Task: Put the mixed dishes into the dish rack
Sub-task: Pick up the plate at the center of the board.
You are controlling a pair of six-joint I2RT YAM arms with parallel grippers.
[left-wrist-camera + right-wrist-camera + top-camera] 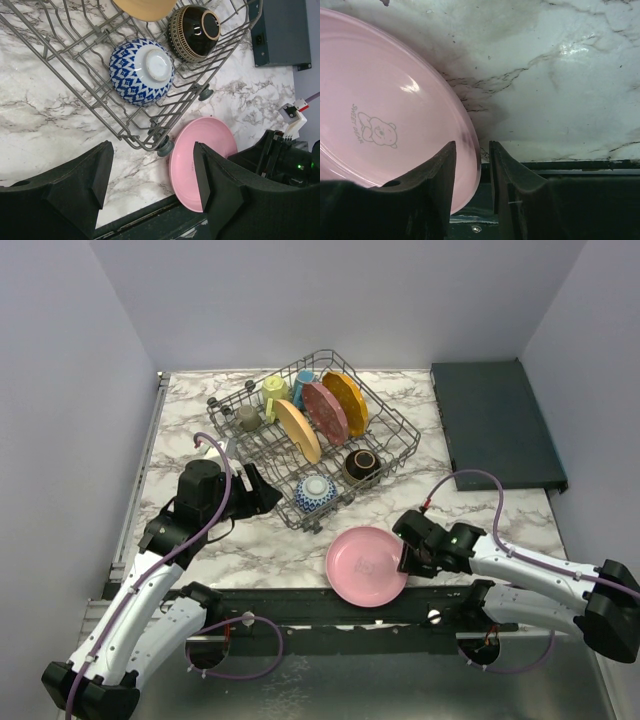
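Only the right wrist view shows the faint bear drawing printed inside the pink plate, and how the right gripper sits: its two dark fingers straddle the plate's near rim, one over the inner face and one outside, drawn close together, though I cannot tell whether they already press the rim. The top view places that plate flat on the marbled white table near the front edge, apart from the dish rack, a grey wire basket set at an angle. Three plates stand on edge between its tines: an orange one, a reddish pink one and a paler orange one, with a yellow-green mug, a blue mug and a grey cup behind. The left wrist view shows the glossy blue-white bowl and the dark ribbed bowl lying tilted in the rack, and the left gripper spread wide, holding nothing, above the rack's near corner
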